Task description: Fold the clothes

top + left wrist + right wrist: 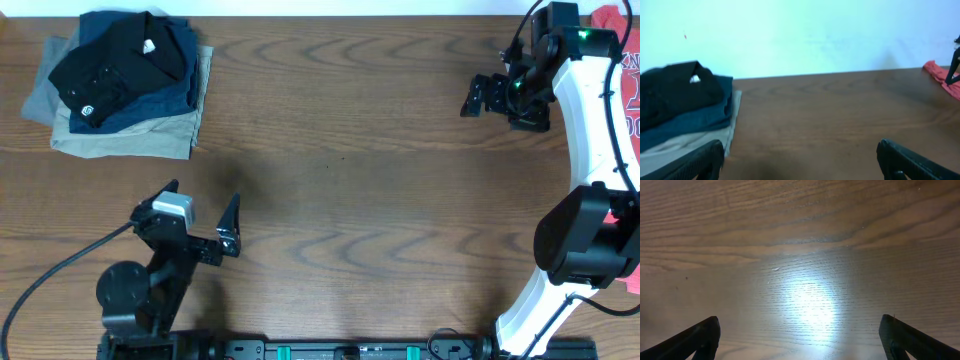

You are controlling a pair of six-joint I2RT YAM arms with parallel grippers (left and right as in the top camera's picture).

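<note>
Black shirt [115,62] lies folded on top of a stack at the far left corner of the table [350,150], over a navy garment [160,108], a tan garment [130,142] and a grey garment [42,98]. The overhead view shows its white collar label [148,46] and small white logo [87,108]; the left wrist view sees the same stack only from the side, the black shirt [675,92] on top with a glimpse of the label, the logo hidden. The left gripper [205,196] sits near the front left of the table, well apart from the stack, its jaws spread wide with nothing between them. The right gripper [482,97] hangs over the far right of the table, beside a red t-shirt [628,95]. Overhead its jaws are hard to read, but the right wrist view shows the fingers [695,337] far apart at the frame's lower corners, holding nothing, above bare wood with a bright glare patch [807,302].
</note>
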